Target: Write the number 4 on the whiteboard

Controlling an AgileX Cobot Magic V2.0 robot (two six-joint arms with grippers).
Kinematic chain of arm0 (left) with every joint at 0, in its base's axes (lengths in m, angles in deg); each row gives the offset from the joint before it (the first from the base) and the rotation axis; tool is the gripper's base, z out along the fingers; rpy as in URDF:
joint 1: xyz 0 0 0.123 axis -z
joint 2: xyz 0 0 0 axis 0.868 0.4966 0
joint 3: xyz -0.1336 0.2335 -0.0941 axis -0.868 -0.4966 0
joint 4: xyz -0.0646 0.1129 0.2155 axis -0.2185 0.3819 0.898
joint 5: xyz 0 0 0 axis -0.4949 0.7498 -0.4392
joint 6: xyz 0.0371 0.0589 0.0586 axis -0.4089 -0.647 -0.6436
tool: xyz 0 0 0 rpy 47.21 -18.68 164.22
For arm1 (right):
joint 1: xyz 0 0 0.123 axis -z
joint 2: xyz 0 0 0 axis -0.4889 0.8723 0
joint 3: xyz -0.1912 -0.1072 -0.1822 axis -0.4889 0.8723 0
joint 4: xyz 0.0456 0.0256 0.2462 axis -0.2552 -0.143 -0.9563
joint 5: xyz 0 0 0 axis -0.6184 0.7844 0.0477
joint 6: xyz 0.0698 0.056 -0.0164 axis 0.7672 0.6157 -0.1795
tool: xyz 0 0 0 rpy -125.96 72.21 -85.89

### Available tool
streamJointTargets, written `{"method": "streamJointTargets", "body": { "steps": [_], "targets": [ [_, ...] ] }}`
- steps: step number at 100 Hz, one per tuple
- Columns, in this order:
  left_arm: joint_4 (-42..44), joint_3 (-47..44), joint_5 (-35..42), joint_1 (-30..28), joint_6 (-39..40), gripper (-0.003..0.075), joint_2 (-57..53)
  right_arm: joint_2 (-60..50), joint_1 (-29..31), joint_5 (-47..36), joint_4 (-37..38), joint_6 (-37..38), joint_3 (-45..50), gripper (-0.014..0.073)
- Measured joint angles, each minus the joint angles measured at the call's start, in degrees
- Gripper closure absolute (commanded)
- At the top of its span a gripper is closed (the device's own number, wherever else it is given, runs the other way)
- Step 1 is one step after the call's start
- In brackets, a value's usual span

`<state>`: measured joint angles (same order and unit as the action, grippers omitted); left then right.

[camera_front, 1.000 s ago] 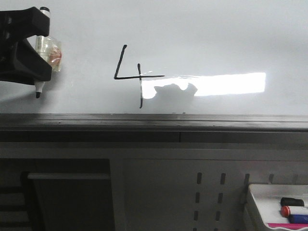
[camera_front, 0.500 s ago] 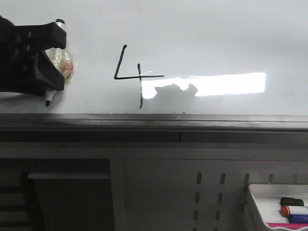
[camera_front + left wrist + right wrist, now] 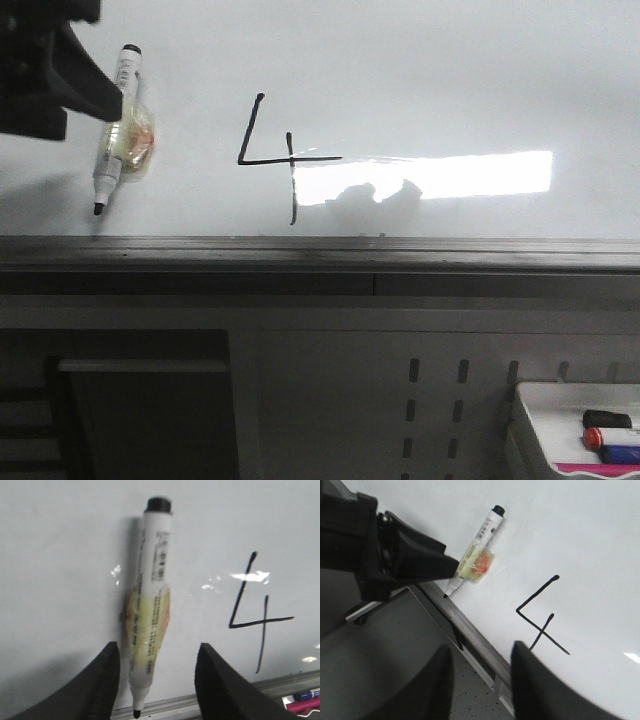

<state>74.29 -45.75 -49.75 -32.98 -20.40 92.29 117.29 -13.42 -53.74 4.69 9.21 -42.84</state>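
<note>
The number 4 (image 3: 290,160) is drawn in thin black strokes left of centre on the whiteboard (image 3: 450,70). A black-tipped marker (image 3: 118,120) with a yellowish wrap lies against the board at the left, tip toward the ledge. My left gripper (image 3: 75,85) is open at the upper left, clear of the marker. In the left wrist view the marker (image 3: 152,595) sits between the open fingers (image 3: 107,680), nearer one of them, and the 4 (image 3: 255,622) shows beside it. My right gripper (image 3: 480,655) is open and empty above the ledge; that view also shows the marker (image 3: 477,555) and the 4 (image 3: 540,625).
A dark grey ledge (image 3: 320,255) runs along the board's lower edge. A small white tray (image 3: 540,420) with spare markers (image 3: 610,437) sits at the lower right. A bright glare strip (image 3: 470,175) lies right of the 4.
My left gripper has let go of the marker and drawn back up. The marker now rests on the board by itself.
</note>
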Motion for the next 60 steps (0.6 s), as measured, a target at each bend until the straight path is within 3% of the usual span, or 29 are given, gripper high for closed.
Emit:
{"method": "streamJointTargets", "body": {
  "steps": [15,45,60],
  "targets": [
    [3.25,-2.65,-0.25,0.0,0.0,0.0743,-9.92,-6.18,0.0,-3.45,0.2,0.0,6.9,0.0655],
    [13.2,-15.67,0.42,0.0,-0.03,0.0741,-34.14,-28.95,0.0,-18.94,0.2,0.0,29.86,0.0655],
    [19.11,-22.78,1.92,0.0,-0.24,0.0741,-45.18,-42.13,0.0,-22.23,0.2,0.0,41.41,0.0658]
  ]
}}
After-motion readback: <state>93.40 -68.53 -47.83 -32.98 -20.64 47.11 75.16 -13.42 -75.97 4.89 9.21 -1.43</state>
